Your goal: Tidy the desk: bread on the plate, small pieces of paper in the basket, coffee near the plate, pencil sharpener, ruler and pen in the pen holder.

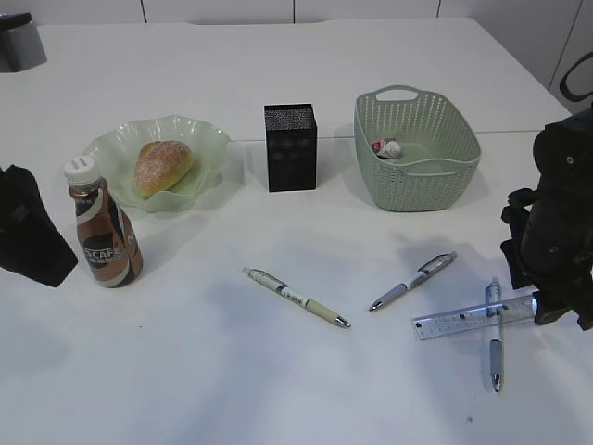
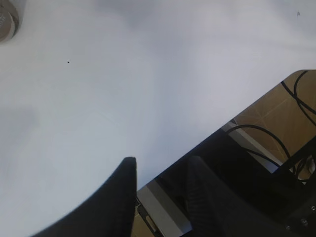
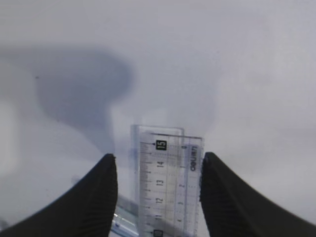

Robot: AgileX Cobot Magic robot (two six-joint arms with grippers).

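Note:
A clear ruler (image 1: pixel 463 320) lies at the front right, across a blue pen (image 1: pixel 495 338). My right gripper (image 1: pixel 554 295) is open with the ruler's end (image 3: pixel 168 182) between its fingers (image 3: pixel 159 160); the right finger touches the ruler's edge and the left stands apart. A beige pen (image 1: pixel 296 298) and a grey pen (image 1: pixel 414 280) lie mid-table. The bread (image 1: pixel 163 166) is on the green plate (image 1: pixel 208 139), with the coffee bottle (image 1: pixel 103 225) in front of it. My left gripper (image 1: pixel 35 243) is open and empty (image 2: pixel 162 163) over the table's front edge. No pencil sharpener shows.
A black pen holder (image 1: pixel 290 146) stands at the centre back. A green basket (image 1: pixel 417 171) to its right holds a crumpled paper ball (image 1: pixel 386 147). The blue pen also shows under the ruler in the right wrist view (image 3: pixel 118 222).

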